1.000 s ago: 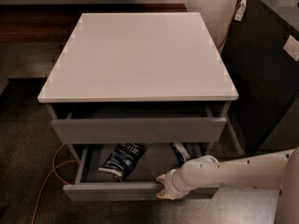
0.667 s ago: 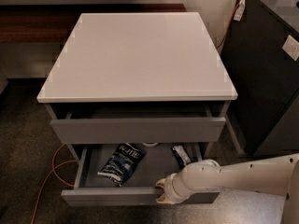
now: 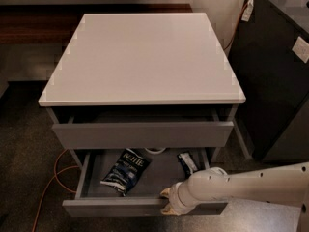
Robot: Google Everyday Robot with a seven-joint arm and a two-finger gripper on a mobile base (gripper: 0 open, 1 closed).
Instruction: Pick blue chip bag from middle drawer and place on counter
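1. An orange cable [image 3: 48, 187] is seen on the dark floor, left of the cabinet.
2. The counter [image 3: 140, 57] is shown above the upper drawer [image 3: 142, 134]; beneath that, the middle drawer [image 3: 111, 208] stands open.
3. The blue chip bag [image 3: 124, 170] is laid flat, slightly askew, in the left half of the middle drawer.
4. A white bowl [image 3: 155, 150] is partly hidden at the drawer's back, and a slim black packet [image 3: 187, 162] is laid to its right.
5. The gripper [image 3: 167, 202] is set against the drawer's front edge, right of centre; it is partly open.
6. The white arm [image 3: 241, 185] is stretched in nearly level from the right edge.
7. A dark cabinet [image 3: 275, 71] is placed at the right.
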